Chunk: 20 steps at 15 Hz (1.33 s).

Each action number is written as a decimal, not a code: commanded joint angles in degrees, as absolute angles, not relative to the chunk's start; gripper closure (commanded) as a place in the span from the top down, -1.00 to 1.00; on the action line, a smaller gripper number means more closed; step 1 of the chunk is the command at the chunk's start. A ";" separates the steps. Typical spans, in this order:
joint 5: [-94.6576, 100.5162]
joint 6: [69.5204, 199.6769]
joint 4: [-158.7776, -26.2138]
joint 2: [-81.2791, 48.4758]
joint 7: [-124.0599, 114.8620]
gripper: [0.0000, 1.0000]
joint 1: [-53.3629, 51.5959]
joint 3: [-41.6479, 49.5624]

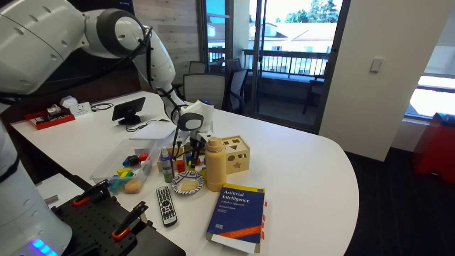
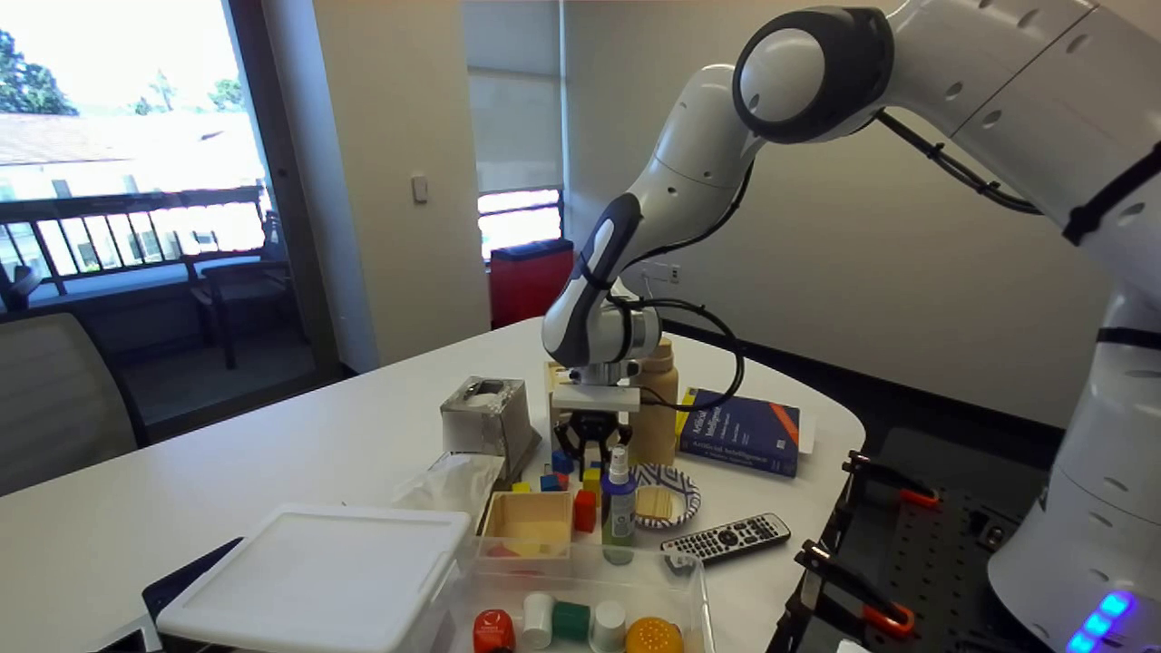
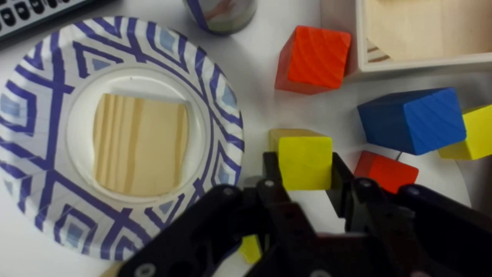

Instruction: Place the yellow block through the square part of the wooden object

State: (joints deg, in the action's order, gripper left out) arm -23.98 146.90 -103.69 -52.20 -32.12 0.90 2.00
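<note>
The wooden object [image 1: 237, 166] is a pale box with cut-out holes on its top and sides, standing behind the tan bottle in an exterior view. In another exterior view only a strip of the wooden object [image 2: 554, 381] shows behind the arm. A yellow block [image 3: 305, 163] stands upright between my fingertips in the wrist view; it also shows in an exterior view [image 2: 592, 481]. My gripper [image 3: 305, 165] points down and is shut on this block, a pad against each side. Whether the block's bottom touches the table is hidden. The gripper [image 2: 594, 461] is low, beside the wooden object.
A patterned plate [image 3: 226, 146] lies close beside the gripper. Red [image 3: 317, 57] and blue [image 3: 415, 119] blocks and an open wooden tray [image 3: 407, 65] are on its opposite side. The tan bottle [image 1: 215, 167], spray bottle [image 1: 166, 165], tissue box [image 2: 490, 422] and blue book [image 1: 236, 213] stand around.
</note>
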 commanded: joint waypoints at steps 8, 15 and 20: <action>-22.96 128.56 -100.15 -38.69 -40.40 -0.83 0.20 3.49; -16.27 117.78 -86.10 -36.91 -39.16 -0.83 0.63 4.01; -12.06 111.01 -75.22 -41.88 -37.19 -0.83 2.20 4.85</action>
State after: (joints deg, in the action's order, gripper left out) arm -13.53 116.26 -82.99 -37.50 -39.28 1.10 4.36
